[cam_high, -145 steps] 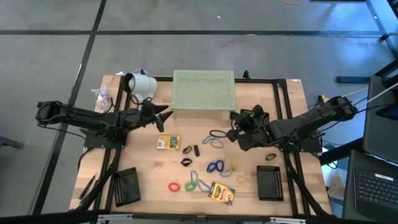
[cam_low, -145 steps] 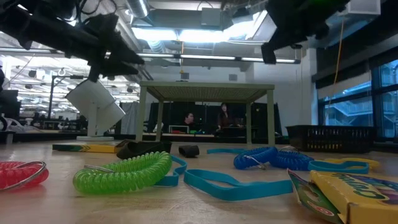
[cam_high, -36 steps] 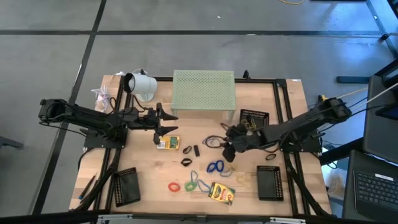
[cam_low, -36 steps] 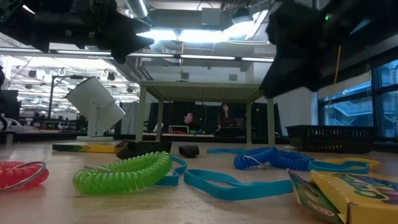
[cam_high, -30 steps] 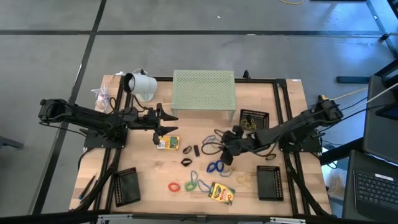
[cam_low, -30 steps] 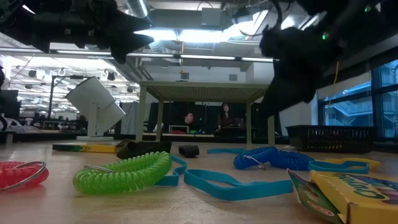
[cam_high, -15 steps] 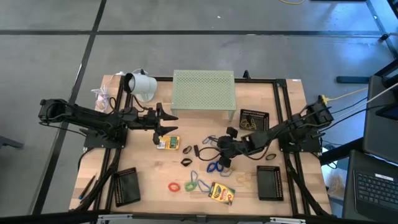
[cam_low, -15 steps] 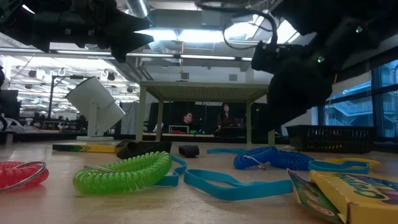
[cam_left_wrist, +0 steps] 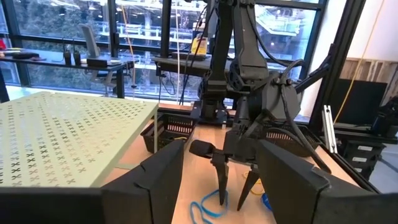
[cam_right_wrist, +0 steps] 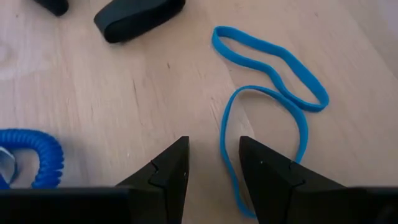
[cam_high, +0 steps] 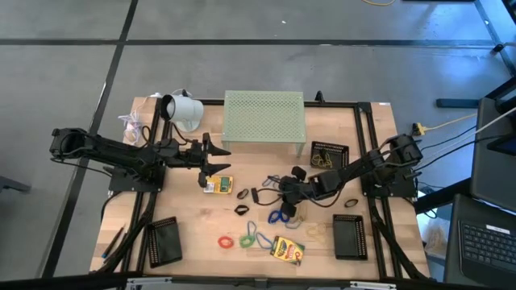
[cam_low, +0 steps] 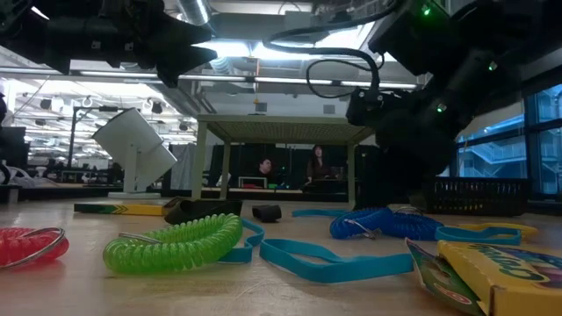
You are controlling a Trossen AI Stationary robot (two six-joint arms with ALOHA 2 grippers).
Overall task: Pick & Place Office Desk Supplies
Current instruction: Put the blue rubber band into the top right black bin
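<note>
The right gripper (cam_right_wrist: pixel 213 163) hung low over the table with its fingers parted and empty. A blue band (cam_right_wrist: pixel 273 112) lay just ahead of its tips, a blue coil (cam_right_wrist: pixel 34 155) beside. The left gripper (cam_high: pixel 216 161) waited open above a crayon box (cam_high: pixel 218 185).

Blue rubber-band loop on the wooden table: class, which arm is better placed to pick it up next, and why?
The right. Its fingers are open directly above the thin blue rubber-band loop, nearly straddling one strand. The left gripper hovers, open, near the yellow-and-green crayon box, farther from the loop.
</note>
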